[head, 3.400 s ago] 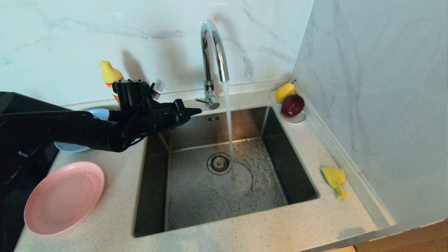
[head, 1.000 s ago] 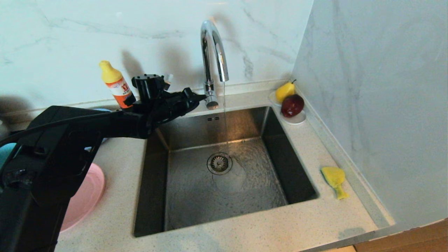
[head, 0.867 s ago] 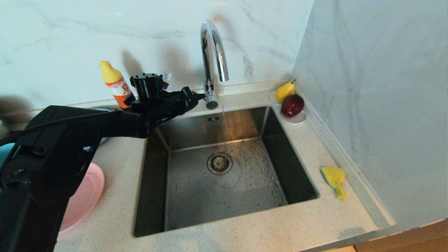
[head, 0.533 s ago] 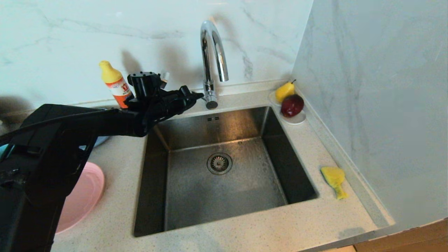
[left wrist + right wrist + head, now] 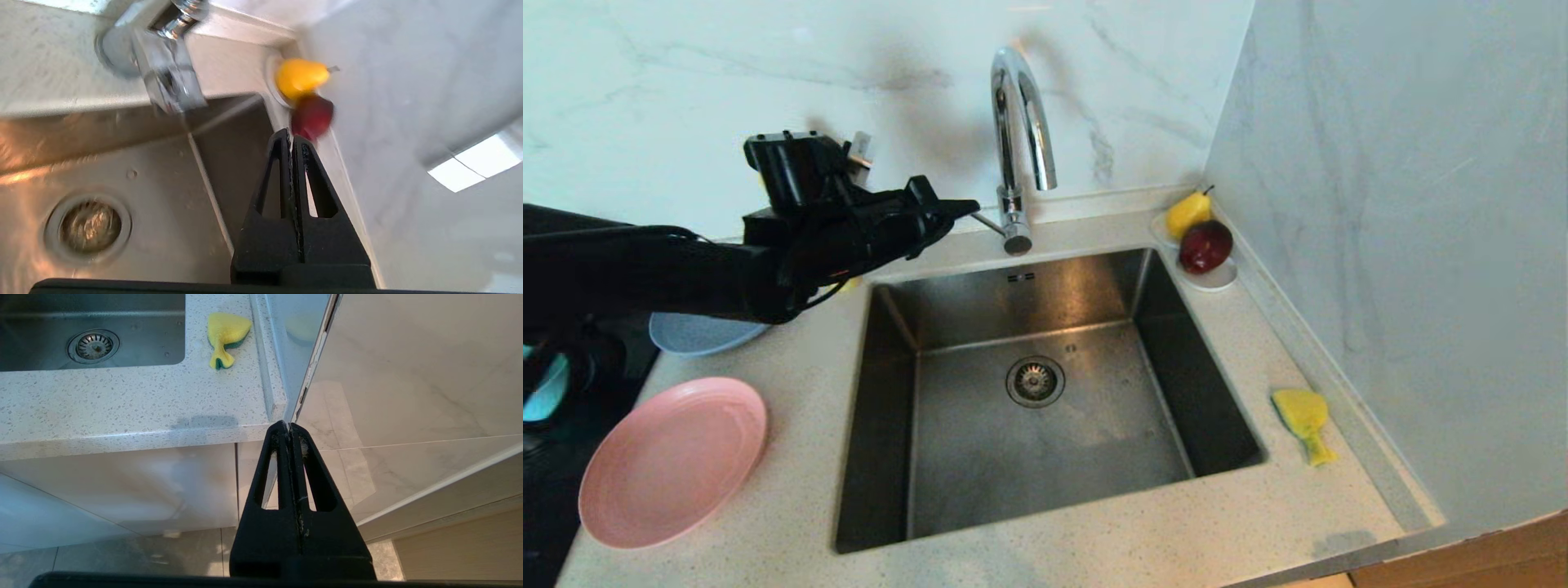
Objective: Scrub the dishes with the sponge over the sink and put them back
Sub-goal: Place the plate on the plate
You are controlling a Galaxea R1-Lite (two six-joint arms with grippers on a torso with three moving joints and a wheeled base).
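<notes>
A: Where does the left pincer stand?

B: Up by the tap, just beside its lever, fingers pressed together and holding nothing. No water runs; the sink looks wet but bare, only the drain strainer in it.

A: And the dishes?

B: All on the surface to the left of the sink. The pink plate lies nearest the front edge, the blue plate behind it, partly under the arm. A sliver of the teal bowl shows at the far left edge.

A: The sponge?

B: The sponge lies on the right of the sink, close to the wall, well apart from the plates. The right pincer hangs parked out past the front edge of the surface, higher than its top, also pressed shut and empty.

A: So what is the step, by your reckoning?

B: Leaving the tap and fetching a dish, I judge. The left pincer should clear the lever without knocking it, spread its fingers, then come at the pink plate's rim from the side, one finger slid under the lip, since a flat plate offers nothing else to pinch.

A: Risks?

B: A shallow bite may slip on smooth plastic. The right arm would best take the sponge.
</notes>
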